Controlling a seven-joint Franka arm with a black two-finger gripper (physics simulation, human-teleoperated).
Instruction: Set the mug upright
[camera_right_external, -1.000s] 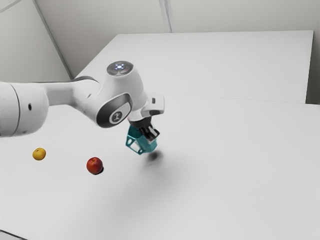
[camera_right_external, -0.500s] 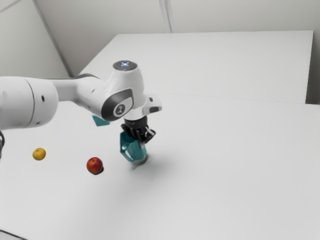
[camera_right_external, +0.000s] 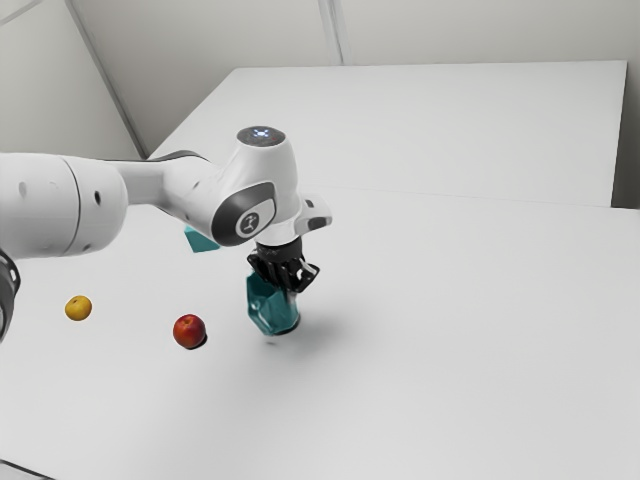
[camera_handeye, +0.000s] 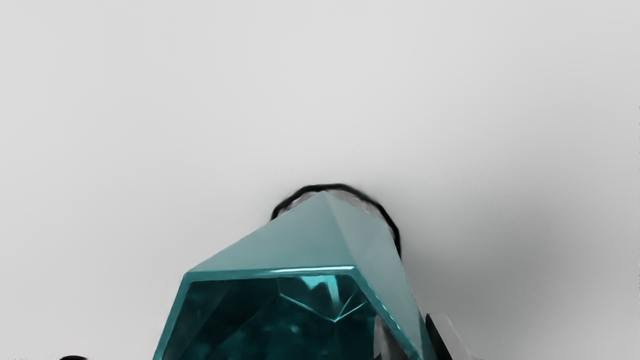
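Note:
In the exterior view my gripper points down at the upper part of the teal faceted mug. The mug is close to upright with a slight lean, its base low over the table; contact with the tabletop cannot be told. From the wrist view, the open mouth of the mug faces up toward my hand. Its side wall is pinched by my gripper, one finger inside the mouth and the other against the outside. A dark rim line curves around the base beyond the mug's side.
On the white table, a red apple lies near the mug toward the exterior view's left, and a small orange fruit is farther left. Another teal object sits partly behind the arm.
The mug has turned with my hand from a strong tilt to nearly upright and is lower. Over the last half second it shifted slightly toward the exterior view's right. The other teal object came into sight.

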